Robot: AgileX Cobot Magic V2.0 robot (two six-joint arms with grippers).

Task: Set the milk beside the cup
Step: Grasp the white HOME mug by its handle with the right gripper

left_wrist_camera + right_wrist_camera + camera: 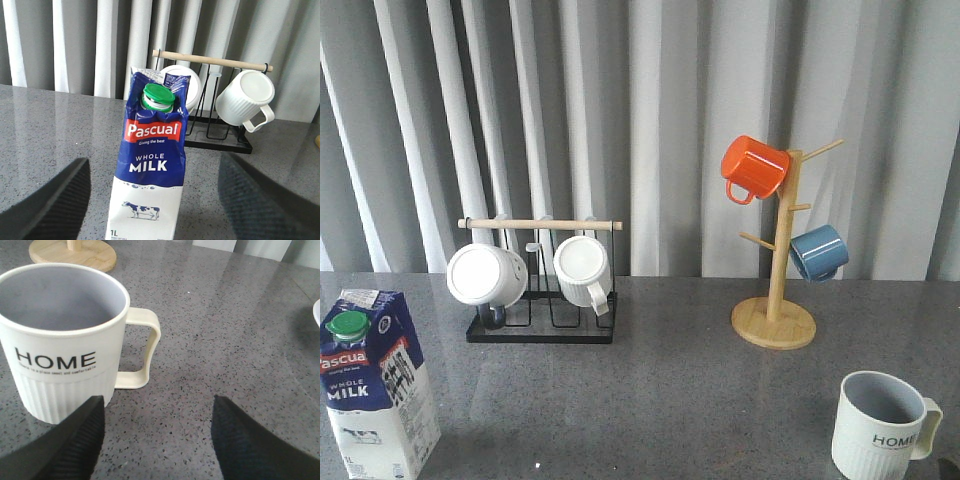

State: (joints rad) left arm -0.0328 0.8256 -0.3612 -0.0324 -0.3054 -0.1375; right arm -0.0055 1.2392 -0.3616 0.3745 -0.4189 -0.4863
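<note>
A tall gable-top milk (375, 385) carton is standing upright at the near left of a speckled grey stone table (660, 400), its blue upper half carrying a red "Pascual" band and white "WHOLE MILK" lettering, its white lower half showing a small cow, and its round green cap (159, 96) sitting closed on the sloped top; what it holds cannot be seen. The left gripper (152, 200) is framing the carton with its dark, textured fingers (55, 200) spread wide on either side, neither one touching it. Well apart, at the near right, the cup (882, 427) is sitting upright, a pale off-white ceramic mug with a ribbed lower wall, a smooth band printed "HOME" in black, a squarish handle (142, 347) and a grey interior that is showing empty. The right gripper (157, 437) is hovering near it with its fingers parted, gripping nothing. Behind the carton, two white mugs (488, 275) are hanging on a black wire rack (542, 325) under a round wooden bar (540, 224), one of them ribbed. Farther right, a light wooden mug tree (775, 300) on a round base is carrying an orange mug (754, 167) and a blue mug (818, 252) on its pegs, against pleated grey-white curtains (650, 120)
</note>
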